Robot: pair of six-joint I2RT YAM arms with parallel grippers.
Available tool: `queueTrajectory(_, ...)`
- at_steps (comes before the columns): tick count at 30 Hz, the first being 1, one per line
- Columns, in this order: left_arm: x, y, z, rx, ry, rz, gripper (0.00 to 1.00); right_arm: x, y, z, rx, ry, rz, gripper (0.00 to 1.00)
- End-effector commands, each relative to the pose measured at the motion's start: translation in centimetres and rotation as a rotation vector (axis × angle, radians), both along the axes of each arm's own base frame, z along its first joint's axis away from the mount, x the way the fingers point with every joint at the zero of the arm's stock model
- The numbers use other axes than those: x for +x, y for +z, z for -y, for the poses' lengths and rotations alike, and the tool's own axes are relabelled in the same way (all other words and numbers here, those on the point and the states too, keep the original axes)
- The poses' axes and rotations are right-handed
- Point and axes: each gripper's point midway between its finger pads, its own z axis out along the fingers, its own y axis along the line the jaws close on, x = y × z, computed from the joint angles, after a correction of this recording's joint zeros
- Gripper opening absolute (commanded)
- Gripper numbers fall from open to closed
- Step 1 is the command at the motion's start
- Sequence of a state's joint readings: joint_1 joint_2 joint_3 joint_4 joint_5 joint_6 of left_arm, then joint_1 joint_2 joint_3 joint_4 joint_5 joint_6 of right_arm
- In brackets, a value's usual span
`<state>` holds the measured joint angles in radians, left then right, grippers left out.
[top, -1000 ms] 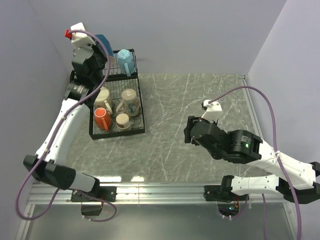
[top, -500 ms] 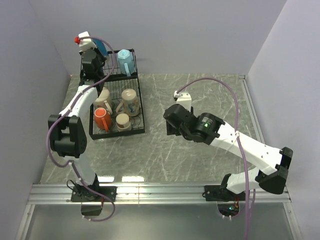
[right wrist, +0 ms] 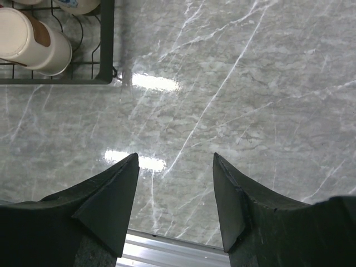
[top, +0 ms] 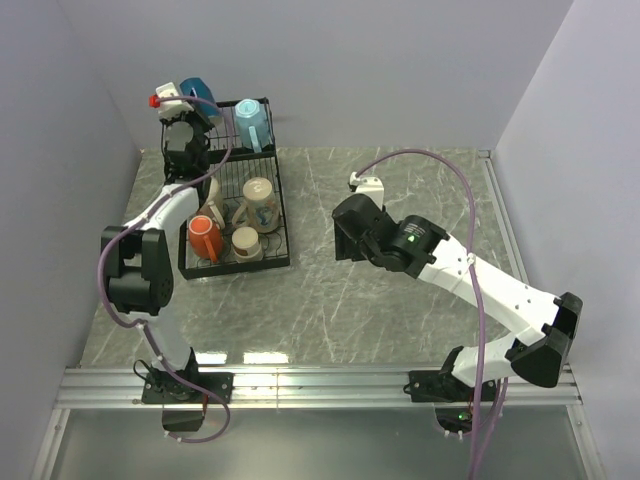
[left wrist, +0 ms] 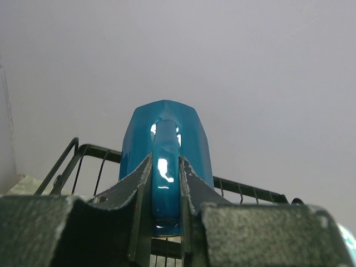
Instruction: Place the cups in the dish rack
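Logging left arm first: pincer state? (R)

Left pincer (left wrist: 165,186) narrow, clamped on the handle of the dark blue mug (left wrist: 166,130). One finger on each side of the handle, per wrist view (M)

Mug's place? (R)

Top view: at the 11 o'clock corner of the dish rack (top: 236,268), up by the upper shelf. Contact with the wire: cannot tell, fingers hide the mug's lower edge (M)

Neighbours? (R)

Light blue mug (top: 252,122) on the same shelf, near, at the dark one's 3 o'clock. Lower tier: orange-red mug (top: 204,238) toward 7 o'clock. Cream mug (top: 246,243) just beside it at its 3 o'clock. Second cream mug (top: 258,203) at its 1 o'clock (M)

Right arm? (R)

Right pincer (right wrist: 174,158) spread wide, nothing between the fingers, pointing down over bare grey marble tabletop (right wrist: 250,83). It sits at the rack's 3 o'clock, apart from it. In its wrist view the rack corner and the cream mug show at 11 o'clock (M)
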<state>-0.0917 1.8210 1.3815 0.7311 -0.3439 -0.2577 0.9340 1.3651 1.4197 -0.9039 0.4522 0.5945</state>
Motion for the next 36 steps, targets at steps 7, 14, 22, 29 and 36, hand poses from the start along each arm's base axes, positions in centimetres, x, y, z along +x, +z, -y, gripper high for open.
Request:
queueTrajectory(7, -0.6, -5.3, 1.9, -0.042, -0.103, -0.136, 0.12, 0.9, 0.4, 0.2, 0.034, 0.002, 0.020, 0.60)
queueTrajectory(14, -1.1, -9.1, 3.1, -0.065, -0.165, -0.294, 0.43, 0.9, 0.6, 0.8, 0.045, -0.006, 0.028, 0.60)
queueTrajectory(22, -2.4, -11.9, 2.3, -0.021, -0.128, -0.402, 0.50, 0.8, 0.2, 1.8, 0.049, -0.030, 0.025, 0.60)
queueTrajectory(29, -1.9, -11.3, 1.6, -0.024, -0.095, -0.427, 0.61, 0.8, 0.2, 1.7, 0.051, -0.024, 0.019, 0.59)
queueTrajectory(36, -0.5, -8.9, 1.0, -0.085, -0.198, -0.467, 0.99, 0.8, -0.1, 1.6, 0.044, -0.021, 0.008, 0.59)
